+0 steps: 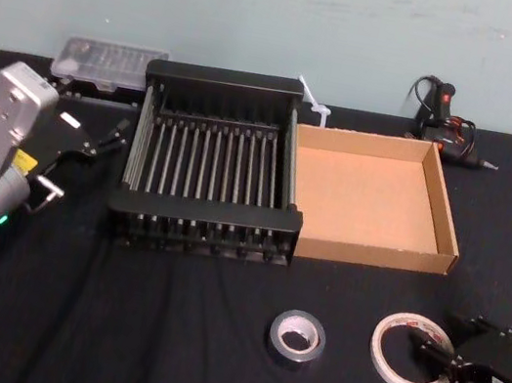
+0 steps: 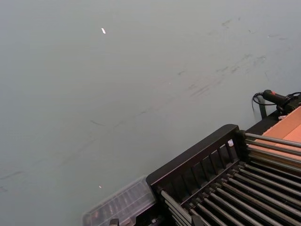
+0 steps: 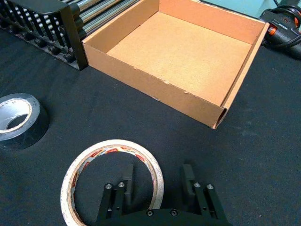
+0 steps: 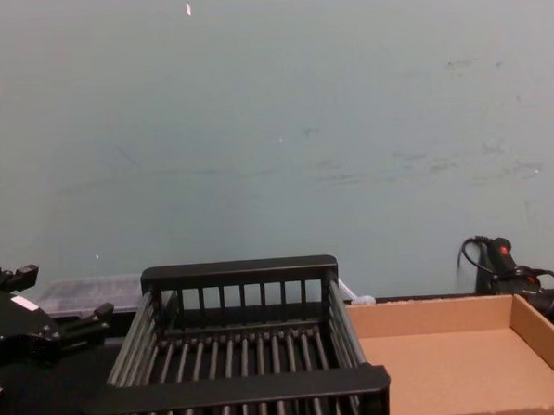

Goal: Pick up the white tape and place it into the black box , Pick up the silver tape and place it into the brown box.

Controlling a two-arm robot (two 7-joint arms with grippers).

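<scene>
Now the right gripper (image 3: 157,175), still open but closing, straddles the white tape (image 3: 113,147) at its 3 o'clock rim. At 9 o'clock of the black box (image 1: 226,78) sits the left gripper (image 1: 105,137); it is open and empty

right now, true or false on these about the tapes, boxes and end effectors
1. The white tape lies in the black box. False: it lies on the table, in front of the brown box.
2. The right end effector is open, astride the white tape's rim. True.
3. The silver tape lies on the table, left of the white tape. True.
4. The brown box stands left of the black box. False: it stands on its right.
5. The left end effector grips the silver tape. False: it hangs by the black box's left side, holding nothing.
</scene>
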